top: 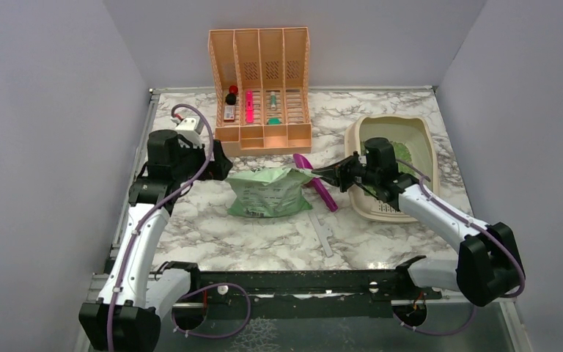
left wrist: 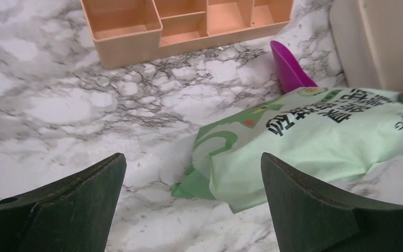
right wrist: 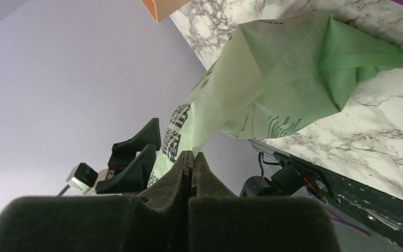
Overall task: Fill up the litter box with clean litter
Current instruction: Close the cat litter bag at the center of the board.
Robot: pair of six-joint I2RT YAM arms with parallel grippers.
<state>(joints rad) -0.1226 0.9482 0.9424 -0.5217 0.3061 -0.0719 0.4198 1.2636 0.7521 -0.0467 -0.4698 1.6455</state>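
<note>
The left pincer (left wrist: 191, 157) has black fingers (left wrist: 73, 210), matt and a bit rough like foam. Just ahead on its right, the bag (left wrist: 315, 142) is thin green plastic, wrinkly and slightly shiny. Farther ahead, the scoop (left wrist: 288, 68) is glossy purple plastic, the organizer (left wrist: 131, 37) smooth dull peach plastic. The table (left wrist: 57, 105) below looks like smooth marble.

- The litter box (top: 427, 139), beige and shallow, sits upright at the right of the counter (top: 264, 235).
- The clean litter (top: 405, 152) forms a small green patch inside it.
</note>
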